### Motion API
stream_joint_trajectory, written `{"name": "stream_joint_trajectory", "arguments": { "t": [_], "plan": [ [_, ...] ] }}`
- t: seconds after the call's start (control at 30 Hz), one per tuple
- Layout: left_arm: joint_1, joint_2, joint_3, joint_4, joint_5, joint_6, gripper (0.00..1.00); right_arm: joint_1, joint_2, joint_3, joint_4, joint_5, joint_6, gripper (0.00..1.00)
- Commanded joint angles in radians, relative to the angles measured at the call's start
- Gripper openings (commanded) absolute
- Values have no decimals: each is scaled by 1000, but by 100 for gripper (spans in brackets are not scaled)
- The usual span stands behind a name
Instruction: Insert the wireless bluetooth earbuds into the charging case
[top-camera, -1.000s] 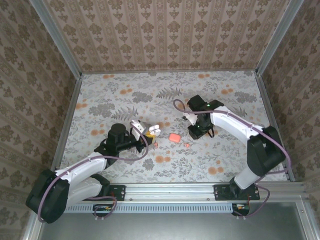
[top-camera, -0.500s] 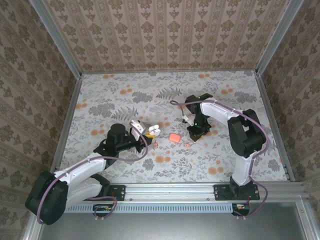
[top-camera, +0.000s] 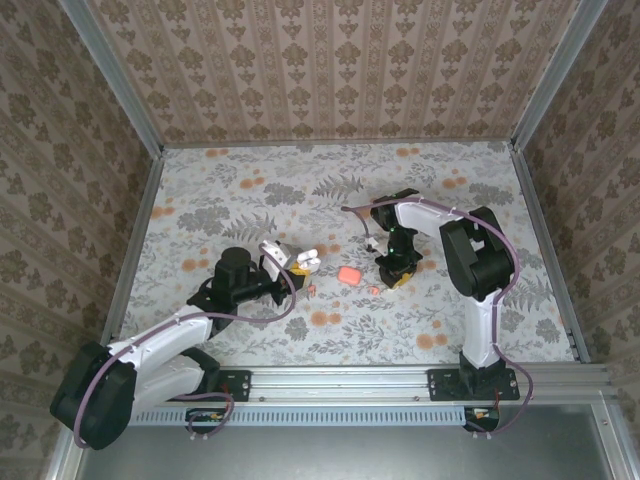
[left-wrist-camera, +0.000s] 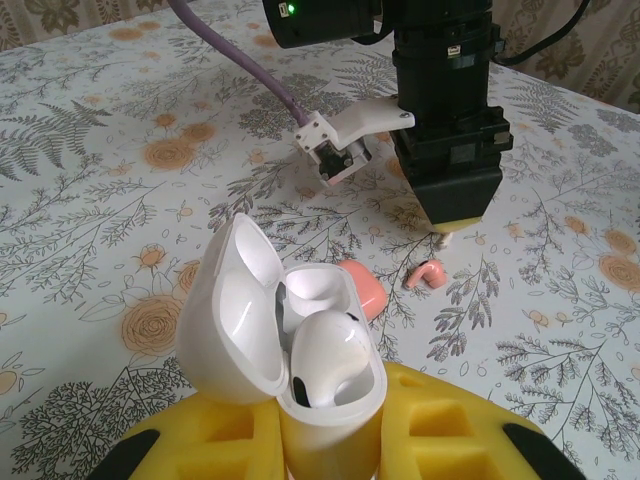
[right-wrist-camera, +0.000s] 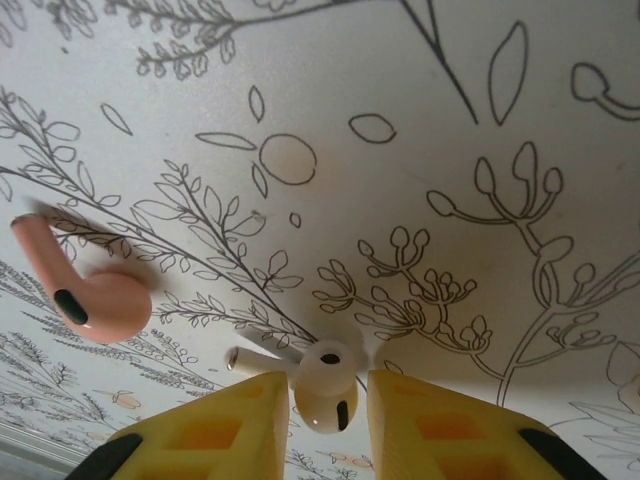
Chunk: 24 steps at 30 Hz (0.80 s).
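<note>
Near the middle of the desk (top-camera: 250, 190), a little toward its left edge, the left hand (top-camera: 284, 262) is gripping the white charging case (left-wrist-camera: 300, 370) low on its body between narrow yellow fingers (left-wrist-camera: 440, 435). It is holding the case upright with the lid swung open and the mouth facing the other arm, seemingly so that an earbud can be dropped in from above. One seated earbud (left-wrist-camera: 335, 350) is already filling a slot, and the slot beside it is looking empty.

Toward the right edge, well apart from the case, the right hand (top-camera: 398, 275) is pointing straight down at the desk. Its yellow fingertips (right-wrist-camera: 440, 425) are standing narrow, close on either side of a loose white earbud (right-wrist-camera: 325, 385) that is lying on the surface with its stem out to one side. They are only flanking it, not pinching it. The steep approach probably suits so small a piece.

A pink earbud (right-wrist-camera: 95, 300) is lying just beside the white one, outside the fingers, and a closed pink case (top-camera: 348, 274) is sitting between the two hands. By my judgement the white earbud is the step in hand, and the grip on it is looking shallow enough to slip.
</note>
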Motion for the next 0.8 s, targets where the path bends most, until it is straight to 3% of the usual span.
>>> {"name": "stream_joint_trajectory", "arguments": {
  "t": [0.0, 0.23, 0.43, 0.57, 0.77],
  "plan": [
    [-6, -9, 36, -18, -6, 29, 7, -5, 4, 29, 14, 13, -4, 31],
    [-6, -11, 41, -20, -8, 28, 7, -9, -99, 45, 43, 69, 87, 36],
    [-7, -15, 43, -18, -37, 20, 7, -15, -255, 34, 7, 100, 408, 36],
    [-6, -21, 44, -19, -42, 18, 7, -15, -381, -92, 22, 79, 674, 39],
    [-6, -46, 39, -21, -44, 21, 6, -13, -535, -356, 216, -23, 895, 46]
  ]
}}
